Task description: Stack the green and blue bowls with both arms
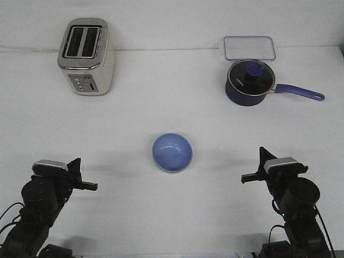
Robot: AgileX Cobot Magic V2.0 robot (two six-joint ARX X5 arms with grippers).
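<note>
The light blue bowl (172,151) sits upright on the white table (172,102) at the centre. A thin pale green rim (173,171) shows under its near edge, so the green bowl appears to lie nested beneath it, mostly hidden. My left gripper (80,173) is raised at the near left, well away from the bowls and holding nothing. My right gripper (257,165) is raised at the near right, also apart from the bowls and holding nothing. From this view I cannot tell how wide either pair of jaws stands.
A cream and silver toaster (86,56) stands at the back left. A dark navy saucepan with a lid (248,81) stands at the back right, its long handle (301,91) pointing right. A clear rectangular container lid (250,48) lies behind it.
</note>
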